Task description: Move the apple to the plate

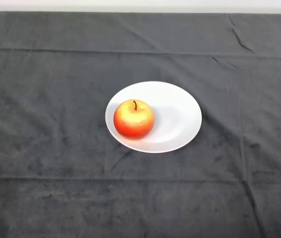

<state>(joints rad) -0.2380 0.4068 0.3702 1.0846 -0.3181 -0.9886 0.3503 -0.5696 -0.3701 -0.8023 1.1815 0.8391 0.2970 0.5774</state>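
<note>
Red-yellow apple (pixel 134 119) upright, stem up, on the left part of the white plate (pixel 180 116), near its rim; plate on the dark-clothed tabletop (pixel 41 148); hand out of view, state unknowable; placing seemingly done; next move probably none.

The apple (pixel 134 119) is covering the left part of the plate (pixel 180 116) beneath it. The dark cloth (pixel 41 148) is running past the left, right and near edges, hiding the table.
</note>
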